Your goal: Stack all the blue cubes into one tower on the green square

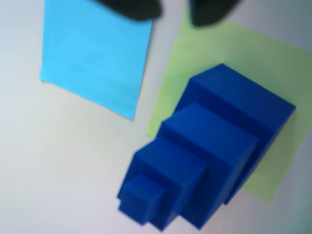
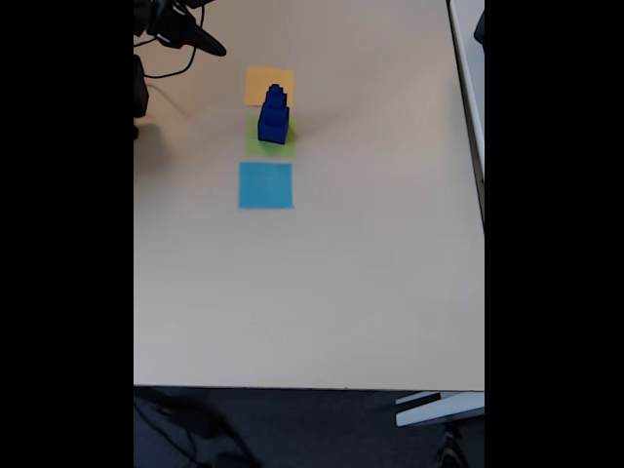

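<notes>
The black two-finger pincer (image 1: 173,12) hangs spread and empty above the pale table (image 2: 370,273). Below it, four dark navy-blue cubes (image 1: 209,146) stand stacked, largest lowest, on the flat lime-green paper square (image 1: 273,63), between a light-blue paper square (image 1: 92,58) and an orange-yellow paper square (image 2: 265,84).

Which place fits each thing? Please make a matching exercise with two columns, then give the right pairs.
Things:
1. tower of blue cubes
2. orange-yellow square
3. light-blue square
4. gripper

Places, fixed view:
A. at the table's top left, away from the squares
B. standing on the green square
C. nearest the table's near edge
D. just beyond the green square

Pairs: 1-B, 2-D, 3-C, 4-A
</notes>
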Motion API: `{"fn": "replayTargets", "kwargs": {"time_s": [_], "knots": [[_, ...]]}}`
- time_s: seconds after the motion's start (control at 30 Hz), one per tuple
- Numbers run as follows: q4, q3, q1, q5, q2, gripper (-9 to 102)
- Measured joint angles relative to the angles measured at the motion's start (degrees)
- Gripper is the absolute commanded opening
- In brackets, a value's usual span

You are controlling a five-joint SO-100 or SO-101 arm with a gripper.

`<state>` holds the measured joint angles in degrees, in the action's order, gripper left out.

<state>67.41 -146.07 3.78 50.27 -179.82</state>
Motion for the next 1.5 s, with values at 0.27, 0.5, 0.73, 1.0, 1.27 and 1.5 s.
{"fn": "replayTargets", "kwargs": {"time_s": [0.27, 0.5, 0.73, 1.0, 1.27, 1.5], "knots": [[-0.88, -12.66, 2.72, -16.88, -12.48, 0], [-3.87, -17.93, 2.90, -24.87, -12.48, 0], [-6.86, -24.70, 3.08, -34.80, -12.57, 0], [-6.94, -29.09, 3.08, -44.21, -12.57, 0], [-8.26, -33.93, 3.08, -46.58, -12.57, 0], [-8.26, -35.51, 3.08, -49.66, -12.57, 0]]}}
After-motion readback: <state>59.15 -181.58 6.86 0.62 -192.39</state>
